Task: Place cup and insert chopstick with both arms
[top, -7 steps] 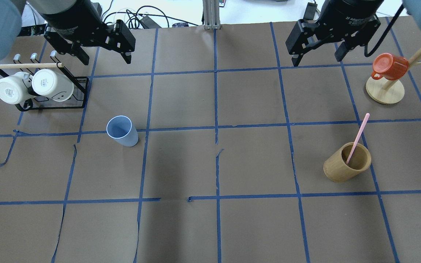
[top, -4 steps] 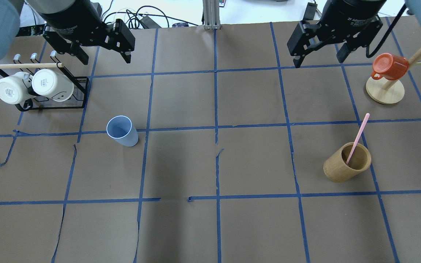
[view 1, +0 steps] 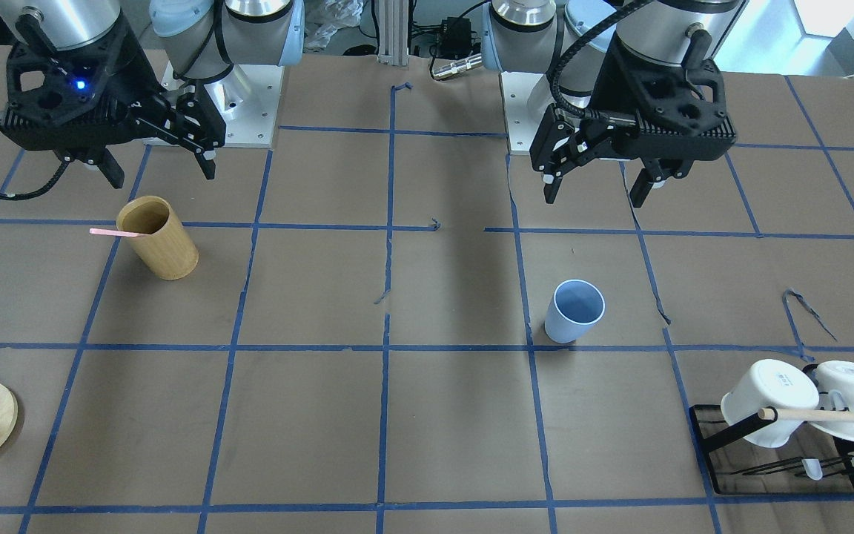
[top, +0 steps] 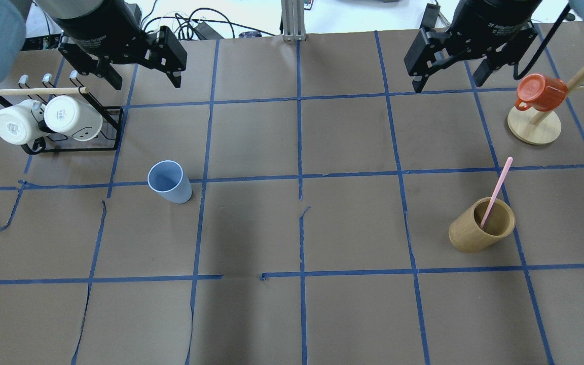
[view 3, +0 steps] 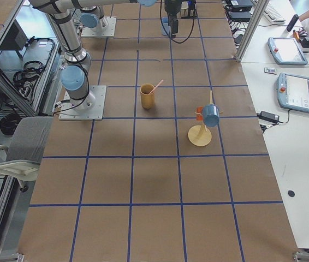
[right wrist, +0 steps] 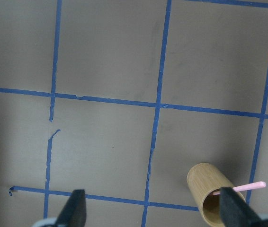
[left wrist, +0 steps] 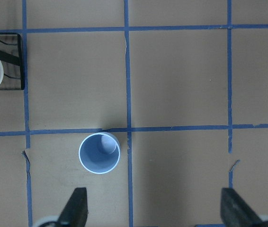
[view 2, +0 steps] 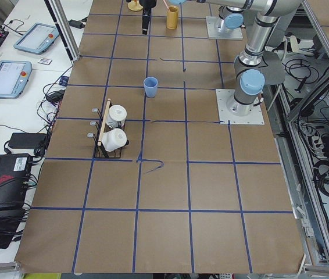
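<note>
The light blue cup (top: 169,181) stands upright on the table's left half and also shows in the front view (view 1: 574,311). My left gripper (top: 146,81) hangs open and empty well above and behind it. In the left wrist view the cup (left wrist: 99,153) lies just ahead of the left finger. One pale pink chopstick (top: 496,191) leans out of the tan wooden cylinder (top: 480,225) on the right half. My right gripper (top: 446,85) is open and empty, high behind it. The right wrist view shows the chopstick (right wrist: 247,186) near the right finger.
A black rack (top: 112,126) holds two white mugs, with a wooden dowel (top: 36,91) across it, at the far left. An orange mug (top: 540,92) hangs on a wooden stand (top: 534,126) at the far right. Blue tape lines grid the brown table.
My right gripper has shifted slightly to the right in the overhead view. The left gripper, cup and chopstick have not moved.
</note>
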You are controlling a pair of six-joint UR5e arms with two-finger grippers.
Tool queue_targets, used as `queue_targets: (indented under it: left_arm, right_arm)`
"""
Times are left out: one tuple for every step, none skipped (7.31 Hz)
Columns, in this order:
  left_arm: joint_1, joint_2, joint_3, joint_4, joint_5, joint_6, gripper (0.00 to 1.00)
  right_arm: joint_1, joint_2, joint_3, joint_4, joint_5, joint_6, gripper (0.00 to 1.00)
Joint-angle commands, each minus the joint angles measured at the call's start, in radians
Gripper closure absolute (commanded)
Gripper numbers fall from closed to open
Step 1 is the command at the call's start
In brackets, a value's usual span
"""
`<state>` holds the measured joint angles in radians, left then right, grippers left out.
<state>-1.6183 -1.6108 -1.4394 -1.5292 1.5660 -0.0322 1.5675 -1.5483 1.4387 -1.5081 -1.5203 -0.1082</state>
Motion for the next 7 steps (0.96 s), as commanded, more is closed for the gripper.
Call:
queue_targets:
  left_arm:
    - [0.0,0.0,-0.001,-0.003,-0.001,-0.002,0.0]
    - [0.0,0.0,-0.001,-0.005,0.0,-0.002,0.0]
    - [0.0,0.002,-0.001,-0.005,0.0,-0.002,0.0]
    - [-0.002,0.0,-0.001,-0.005,-0.001,-0.002,0.0]
    - [-0.005,-0.035,0.0,0.0,-0.004,-0.002,0.0]
    - [-0.005,-0.032,0.0,0.001,-0.004,0.005,0.0]
    - [-0.005,-0.009,-0.003,0.001,-0.004,0.008,0.0]
  right_arm:
    - [-0.003,-0.003,0.0,0.0,-0.003,-0.002,0.0]
    - [-0.003,-0.009,0.0,0.003,-0.004,-0.002,0.0]
    - [-0.003,-0.01,0.0,0.003,-0.004,-0.005,0.0]
    - [-0.003,-0.01,0.0,0.003,-0.004,-0.007,0.0]
    - [-0.001,-0.013,-0.004,0.0,-0.004,-0.011,0.0]
    - [-0.001,-0.021,-0.003,0.002,-0.003,-0.013,0.0]
    - [-0.003,-0.019,-0.001,0.002,-0.001,-0.013,0.0]
